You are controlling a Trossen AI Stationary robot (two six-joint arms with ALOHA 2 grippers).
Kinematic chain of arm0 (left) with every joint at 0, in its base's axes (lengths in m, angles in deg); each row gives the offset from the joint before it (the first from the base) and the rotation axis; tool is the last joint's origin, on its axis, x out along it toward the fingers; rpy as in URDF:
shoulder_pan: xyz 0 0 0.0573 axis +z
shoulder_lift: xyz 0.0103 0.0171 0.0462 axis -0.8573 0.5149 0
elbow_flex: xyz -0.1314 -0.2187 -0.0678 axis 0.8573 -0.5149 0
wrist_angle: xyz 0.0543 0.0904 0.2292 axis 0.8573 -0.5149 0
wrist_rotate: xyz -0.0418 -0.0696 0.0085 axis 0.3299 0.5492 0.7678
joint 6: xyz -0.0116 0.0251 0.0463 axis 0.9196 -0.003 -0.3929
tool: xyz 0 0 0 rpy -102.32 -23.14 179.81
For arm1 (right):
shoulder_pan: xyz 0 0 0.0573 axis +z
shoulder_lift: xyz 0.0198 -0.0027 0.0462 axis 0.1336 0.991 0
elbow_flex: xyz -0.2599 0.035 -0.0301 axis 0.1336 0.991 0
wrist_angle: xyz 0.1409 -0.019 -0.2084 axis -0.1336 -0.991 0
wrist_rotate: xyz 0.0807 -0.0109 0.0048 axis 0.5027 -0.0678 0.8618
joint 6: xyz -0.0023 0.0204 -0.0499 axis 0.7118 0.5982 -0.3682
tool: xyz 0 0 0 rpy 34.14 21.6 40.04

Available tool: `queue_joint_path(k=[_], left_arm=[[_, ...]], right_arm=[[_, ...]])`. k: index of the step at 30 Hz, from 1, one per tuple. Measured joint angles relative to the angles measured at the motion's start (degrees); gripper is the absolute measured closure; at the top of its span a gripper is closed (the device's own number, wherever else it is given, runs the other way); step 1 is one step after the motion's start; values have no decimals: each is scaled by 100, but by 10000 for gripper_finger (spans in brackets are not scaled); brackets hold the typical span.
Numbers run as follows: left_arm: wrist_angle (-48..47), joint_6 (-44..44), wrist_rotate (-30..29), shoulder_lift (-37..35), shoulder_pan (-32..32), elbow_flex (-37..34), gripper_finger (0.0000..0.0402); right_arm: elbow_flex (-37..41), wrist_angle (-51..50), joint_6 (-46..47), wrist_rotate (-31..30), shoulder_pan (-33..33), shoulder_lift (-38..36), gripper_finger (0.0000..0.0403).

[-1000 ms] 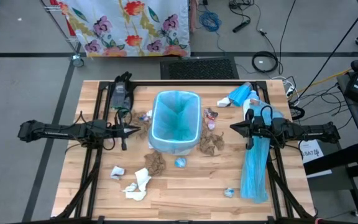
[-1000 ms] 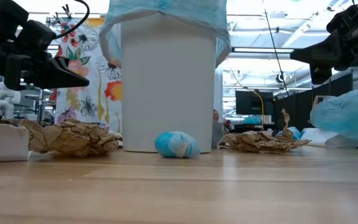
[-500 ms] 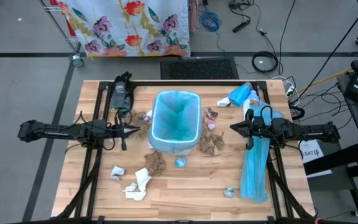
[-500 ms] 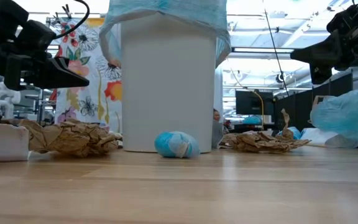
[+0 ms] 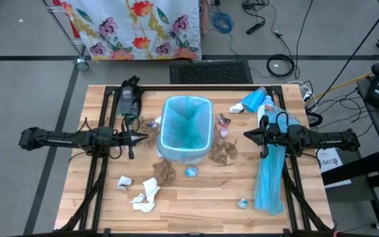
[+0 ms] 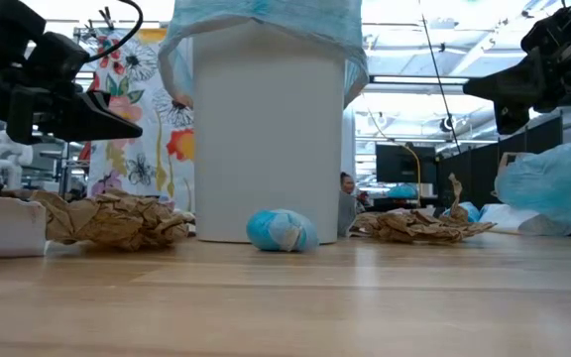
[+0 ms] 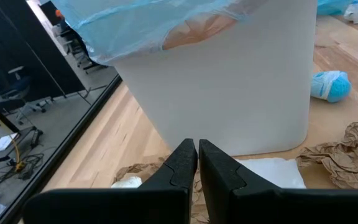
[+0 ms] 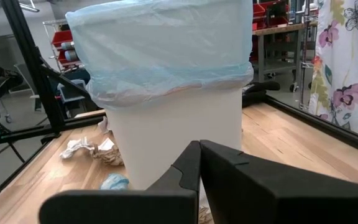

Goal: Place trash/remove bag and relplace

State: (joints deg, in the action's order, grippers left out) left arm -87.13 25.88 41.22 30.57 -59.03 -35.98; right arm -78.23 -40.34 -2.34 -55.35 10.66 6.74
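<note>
A white bin (image 5: 185, 150) lined with a light-blue bag (image 5: 186, 122) stands upright at the table's middle. The trash lies around it on the wood: brown paper wads (image 5: 165, 171) (image 5: 226, 151), white tissue (image 5: 145, 195) (image 5: 124, 182) and small blue wads (image 5: 191, 172) (image 5: 242, 203). My left gripper (image 5: 145, 137) hovers level just left of the bin, shut and empty. My right gripper (image 5: 247, 135) hovers level right of the bin, also shut and empty. Both wrist views look at the bin's wall (image 7: 241, 93) (image 8: 166, 137).
A long light-blue plastic strip (image 5: 268, 178) lies under the right arm toward the near edge. More blue plastic (image 5: 255, 100) sits at the far right, and a dark device (image 5: 125, 99) at the far left. A person (image 6: 346, 183) shows far behind the table.
</note>
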Motion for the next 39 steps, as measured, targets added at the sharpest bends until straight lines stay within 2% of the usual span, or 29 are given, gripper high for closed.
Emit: queue_joint_path(k=[13,15,19,21,27,33,39], left_arm=[[2,105,1,1,-1,0,375],[7,773,36,1,0,-3,375],[32,3125,38,2,-1,-5,375],[41,3908,38,1,-1,-7,375],[70,5075,37,0,-1,-11,375],[76,6749,88,0,0,-11,375],[79,6909,97,4,-1,-11,375]], right_arm=[[-1,1,0,-2,0,-1,403],[-2,2,0,-2,0,0,403],[-2,0,2,1,0,0,403],[-1,1,1,-1,0,0,403],[-1,1,1,0,0,0,403],[0,2,0,0,0,0,403],[-2,2,0,1,0,0,403]])
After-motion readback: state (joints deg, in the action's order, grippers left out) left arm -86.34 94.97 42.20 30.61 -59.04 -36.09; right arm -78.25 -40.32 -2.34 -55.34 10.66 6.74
